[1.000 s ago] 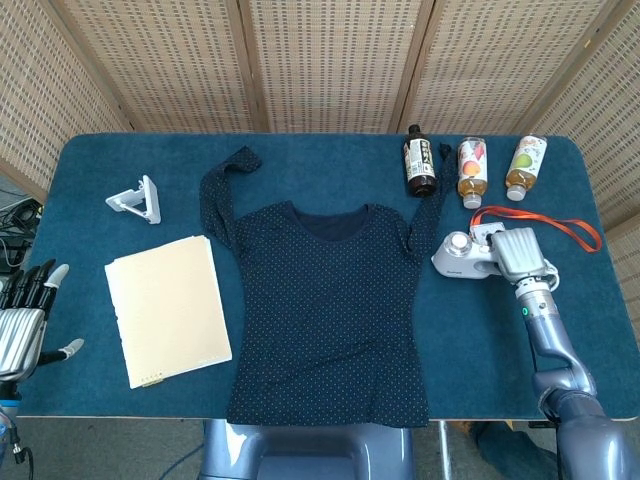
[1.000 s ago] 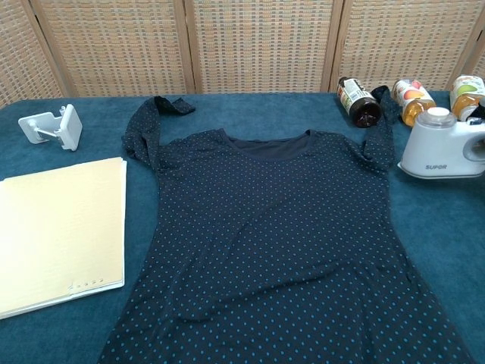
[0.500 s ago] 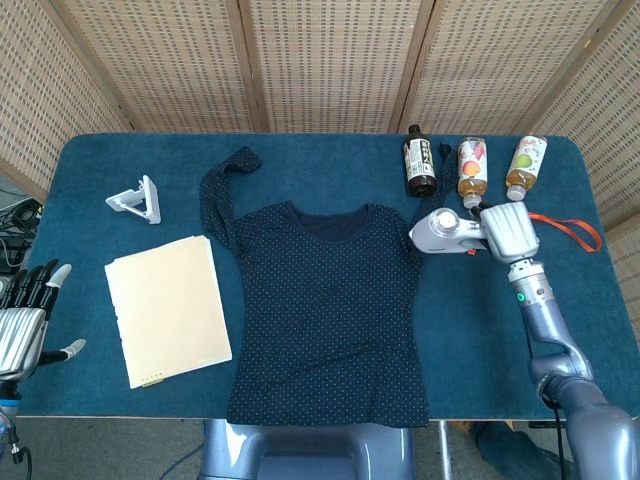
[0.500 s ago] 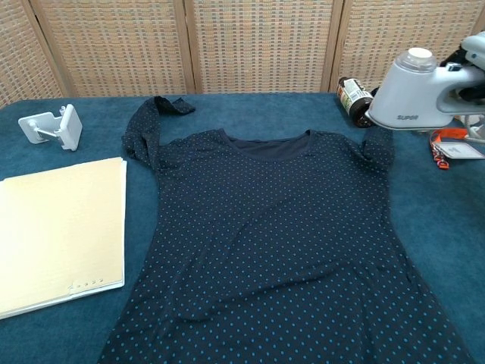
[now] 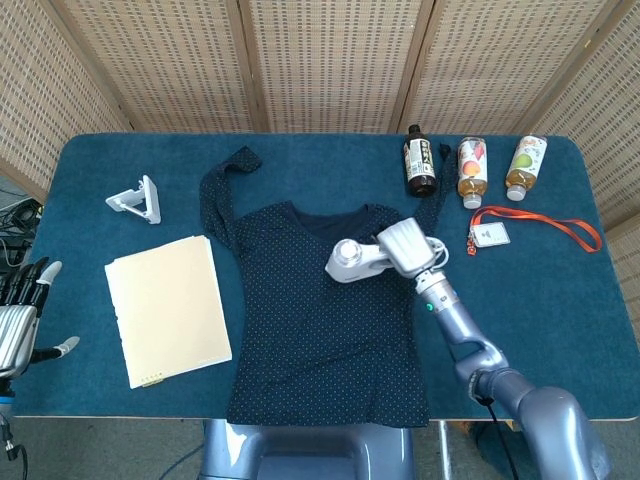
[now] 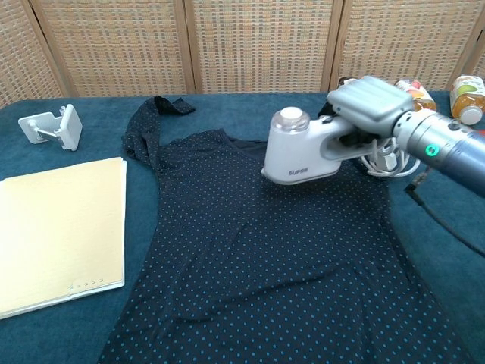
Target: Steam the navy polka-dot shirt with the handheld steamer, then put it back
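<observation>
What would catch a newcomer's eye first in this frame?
The white handheld steamer, gripped by the right robot hand, over the upper chest of the navy polka-dot shirt spread flat mid-table. Next, the cream folder to the shirt's left and three bottles lying at the far edge.
</observation>
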Controlling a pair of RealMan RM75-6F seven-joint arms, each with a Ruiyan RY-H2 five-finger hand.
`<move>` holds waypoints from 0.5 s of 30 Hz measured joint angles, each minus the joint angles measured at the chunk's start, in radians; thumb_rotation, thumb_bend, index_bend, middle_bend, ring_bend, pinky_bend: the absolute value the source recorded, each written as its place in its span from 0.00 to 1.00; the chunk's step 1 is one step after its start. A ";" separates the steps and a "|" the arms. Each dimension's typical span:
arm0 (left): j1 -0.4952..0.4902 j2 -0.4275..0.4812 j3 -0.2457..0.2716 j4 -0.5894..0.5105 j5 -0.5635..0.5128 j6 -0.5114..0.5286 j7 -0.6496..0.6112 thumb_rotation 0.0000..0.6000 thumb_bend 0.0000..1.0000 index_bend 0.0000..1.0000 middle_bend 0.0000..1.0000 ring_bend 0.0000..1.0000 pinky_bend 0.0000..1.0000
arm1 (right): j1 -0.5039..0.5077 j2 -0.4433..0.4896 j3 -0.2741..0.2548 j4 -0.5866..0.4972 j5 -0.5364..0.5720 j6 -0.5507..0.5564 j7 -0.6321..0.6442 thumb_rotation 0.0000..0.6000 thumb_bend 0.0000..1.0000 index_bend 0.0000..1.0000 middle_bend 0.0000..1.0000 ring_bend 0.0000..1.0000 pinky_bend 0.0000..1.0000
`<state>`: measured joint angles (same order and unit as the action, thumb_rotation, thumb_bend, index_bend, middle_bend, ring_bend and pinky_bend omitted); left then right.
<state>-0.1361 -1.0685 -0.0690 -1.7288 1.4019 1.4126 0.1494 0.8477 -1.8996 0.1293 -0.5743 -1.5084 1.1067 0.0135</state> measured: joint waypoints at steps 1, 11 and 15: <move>0.000 0.000 0.000 0.002 -0.002 -0.001 -0.002 1.00 0.00 0.00 0.00 0.00 0.00 | 0.006 -0.021 -0.004 0.001 -0.003 -0.009 -0.009 1.00 1.00 0.93 0.73 0.82 1.00; -0.007 -0.003 -0.004 0.012 -0.023 -0.020 -0.004 1.00 0.00 0.00 0.00 0.00 0.00 | 0.033 -0.141 -0.020 0.070 -0.016 -0.035 0.005 1.00 1.00 0.93 0.73 0.82 1.00; -0.010 -0.006 -0.003 0.014 -0.026 -0.025 0.000 1.00 0.00 0.00 0.00 0.00 0.00 | 0.026 -0.164 -0.029 0.117 -0.020 -0.033 0.035 1.00 1.00 0.93 0.73 0.82 1.00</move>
<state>-0.1461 -1.0743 -0.0721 -1.7147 1.3757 1.3879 0.1494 0.8735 -2.0636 0.0998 -0.4575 -1.5286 1.0738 0.0481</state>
